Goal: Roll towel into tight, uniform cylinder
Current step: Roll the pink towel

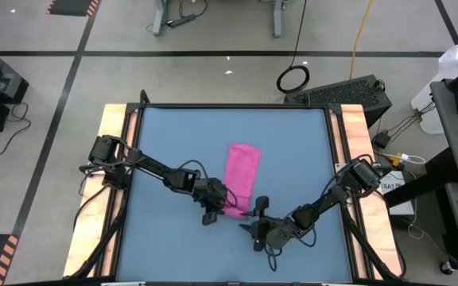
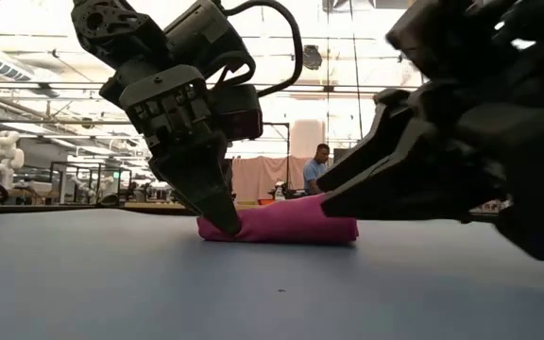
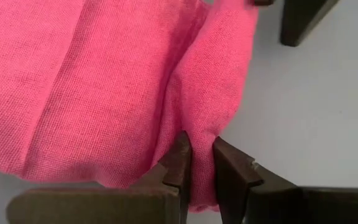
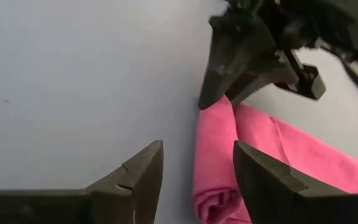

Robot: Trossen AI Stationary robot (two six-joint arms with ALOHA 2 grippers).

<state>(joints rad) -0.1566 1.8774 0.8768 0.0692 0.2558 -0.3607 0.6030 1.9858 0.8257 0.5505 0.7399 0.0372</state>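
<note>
1 magenta-pink towel [image 1: 242,176] on the blue worktop [image 1: 165,143], lying as a narrow folded strip from the middle toward the near edge. Rolling only just begun, by the look of it: a small curl at the strip's near end, the rest flat and unrolled, so most of the rolling and all the tightening left to do. No finished cylinder yet.

2 dark arms at that near end. Left gripper [image 3: 201,163] with fingers pinched on a fold at the towel's near corner. Right gripper [image 4: 197,169] just beside it, fingers apart, straddling the curled end without clamping.

1 person far behind the worktop, seen only in the low view.
</note>
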